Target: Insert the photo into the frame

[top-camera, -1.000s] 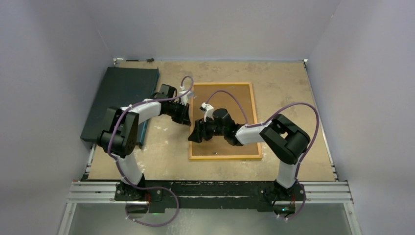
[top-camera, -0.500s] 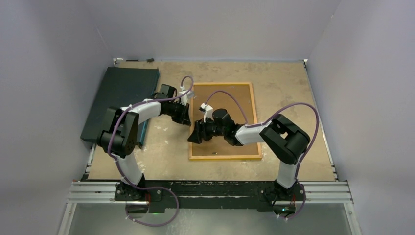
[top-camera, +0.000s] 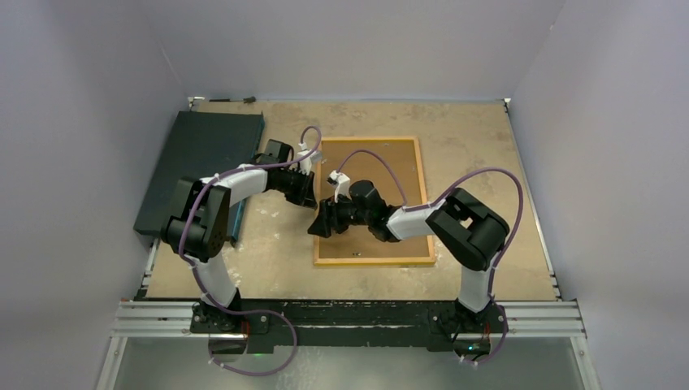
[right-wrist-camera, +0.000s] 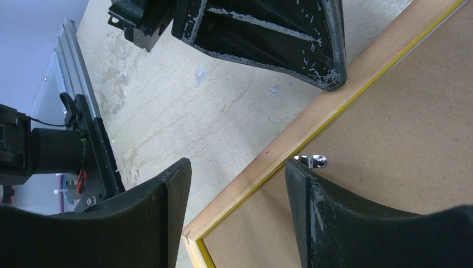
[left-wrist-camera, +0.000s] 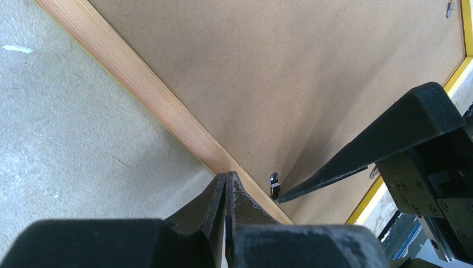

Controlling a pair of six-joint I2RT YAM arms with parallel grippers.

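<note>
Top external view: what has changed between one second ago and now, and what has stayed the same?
The right gripper slid slightly left, toward the left edge of the frame, and its elbow followed. Its jaws are open astride that rail and hold nothing. The left gripper stayed shut with its tip on the same rail, and the frame did not move.

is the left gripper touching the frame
Touching. The right wrist view shows the shut left gripper with its tip set down on the wooden rail of the frame, no gap visible.
</note>
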